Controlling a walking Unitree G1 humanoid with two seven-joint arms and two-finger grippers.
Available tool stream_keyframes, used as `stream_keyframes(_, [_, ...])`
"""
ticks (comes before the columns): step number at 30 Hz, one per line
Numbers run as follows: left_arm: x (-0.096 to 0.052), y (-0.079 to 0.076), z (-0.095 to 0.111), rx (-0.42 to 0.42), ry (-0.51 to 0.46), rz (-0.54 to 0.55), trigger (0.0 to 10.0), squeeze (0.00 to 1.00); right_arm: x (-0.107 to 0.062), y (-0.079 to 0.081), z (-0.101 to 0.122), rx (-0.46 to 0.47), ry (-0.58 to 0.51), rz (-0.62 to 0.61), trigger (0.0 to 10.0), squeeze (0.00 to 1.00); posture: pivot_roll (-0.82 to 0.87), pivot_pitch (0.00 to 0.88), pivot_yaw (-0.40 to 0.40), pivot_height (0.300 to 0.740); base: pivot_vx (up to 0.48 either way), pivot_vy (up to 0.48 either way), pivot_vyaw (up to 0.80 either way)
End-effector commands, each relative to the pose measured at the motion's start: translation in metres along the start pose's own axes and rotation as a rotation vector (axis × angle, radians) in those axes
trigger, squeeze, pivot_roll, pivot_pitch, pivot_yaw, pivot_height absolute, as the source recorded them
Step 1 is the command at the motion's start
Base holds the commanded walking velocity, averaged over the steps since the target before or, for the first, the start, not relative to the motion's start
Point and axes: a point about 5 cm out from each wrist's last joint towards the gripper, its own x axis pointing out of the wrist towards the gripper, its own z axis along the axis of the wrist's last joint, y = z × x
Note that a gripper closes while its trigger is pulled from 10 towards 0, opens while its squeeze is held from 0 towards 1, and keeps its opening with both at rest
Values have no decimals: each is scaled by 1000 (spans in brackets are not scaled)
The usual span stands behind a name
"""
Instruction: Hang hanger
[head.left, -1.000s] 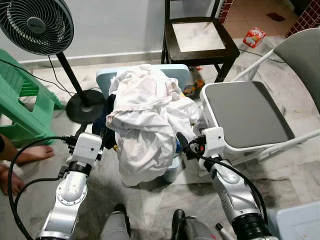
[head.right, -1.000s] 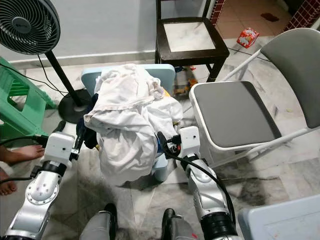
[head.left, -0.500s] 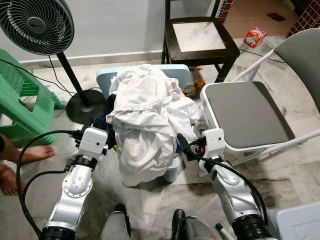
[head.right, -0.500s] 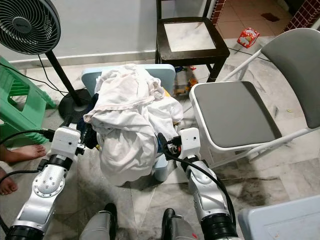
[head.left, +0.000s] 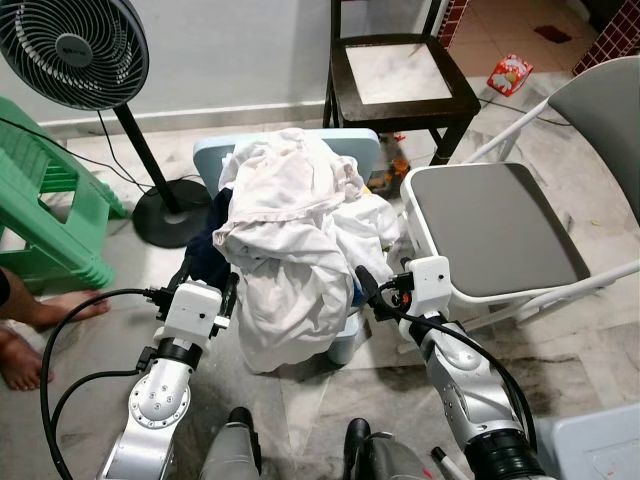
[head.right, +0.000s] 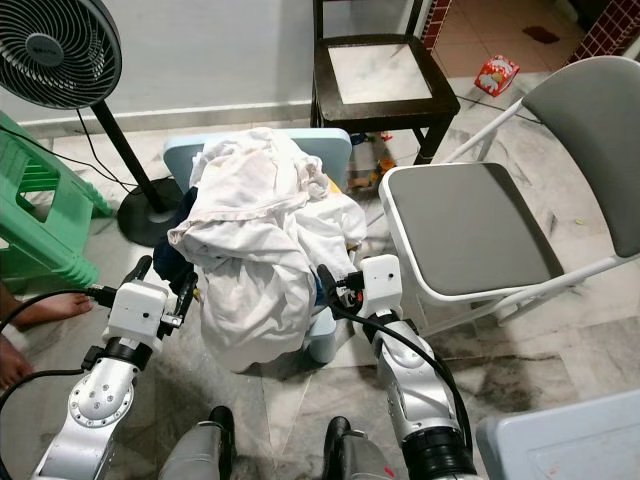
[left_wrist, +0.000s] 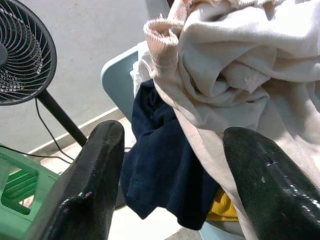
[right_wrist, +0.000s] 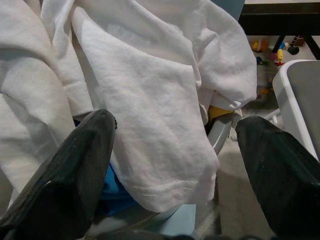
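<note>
A heap of white clothes (head.left: 290, 230) is piled over a light blue basket (head.left: 212, 150) on the floor in front of me. A dark navy garment (left_wrist: 165, 165) hangs out under the white cloth on the heap's left side. My left gripper (head.left: 208, 280) is open, close to that left side, its fingers (left_wrist: 95, 185) apart with nothing between them. My right gripper (head.right: 325, 280) is open too, low at the heap's right side, facing a hanging white fold (right_wrist: 165, 125). No hanger can be made out.
A white folding chair with a grey seat (head.left: 495, 225) stands right of the basket, a dark wooden chair (head.left: 395, 70) behind it. A standing fan (head.left: 75, 50) and a green plastic stool (head.left: 45, 210) are at left, with a person's bare feet (head.left: 30, 320) beside them.
My left gripper has moved right and nearer to me, close to the heap's left side. The right arm has hardly moved.
</note>
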Motion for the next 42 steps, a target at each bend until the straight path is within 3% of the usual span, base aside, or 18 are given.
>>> stream_keyframes(1, [-2,0,1,10,-2,3,10000,1000,-3,-1,-4,2,15,-5,10000,0,246,326,-53,740,0,0,0])
stream_keyframes(3, [0,1,2,19,-6,10,10000,1000,-3,-1,-4,2,15,-4,10000,0,245,326,-52,740,0,0,0])
stream_keyframes(4, [2,3,3,23,-8,13,10000,616,-3,-1,-4,3,15,-3,10000,0,245,326,-52,740,0,0,0])
stream_keyframes(5, [3,4,4,25,-10,14,10000,0,-3,-1,-4,3,15,-3,10000,0,244,326,-51,740,0,0,0])
stream_keyframes(13, [15,14,8,41,-25,35,10000,0,-3,-1,-4,5,14,-9,10000,0,238,324,-46,740,0,0,0])
stream_keyframes(23, [27,14,13,33,-49,39,9686,0,-3,-1,-4,5,11,-16,10000,0,233,323,-43,740,0,0,0])
stream_keyframes(24, [28,14,14,32,-52,40,4902,0,-3,-1,-4,5,11,-16,10000,0,232,323,-43,740,0,0,0])
stream_keyframes(27, [31,13,15,31,-58,39,4824,0,-3,-1,-4,6,12,-16,10000,0,232,322,-44,740,0,0,0])
stream_keyframes(28, [33,13,16,32,-61,38,3961,0,-3,0,-4,6,11,-15,10000,0,231,321,-43,740,0,0,0])
stream_keyframes(29, [35,13,16,30,-64,39,1882,0,-3,0,-4,6,11,-14,10000,0,230,319,-44,740,0,0,0])
stream_keyframes(30, [35,13,16,30,-64,39,1882,0,-3,0,-4,6,11,-14,10000,0,230,319,-44,740,0,0,0])
stream_keyframes(31, [36,13,17,29,-66,39,0,0,-3,0,-3,6,11,-14,10000,0,229,317,-43,740,0,0,0])
stream_keyframes(42, [41,13,14,24,-69,42,0,0,-2,-2,-2,1,6,-20,10000,0,228,314,-44,740,0,0,0])
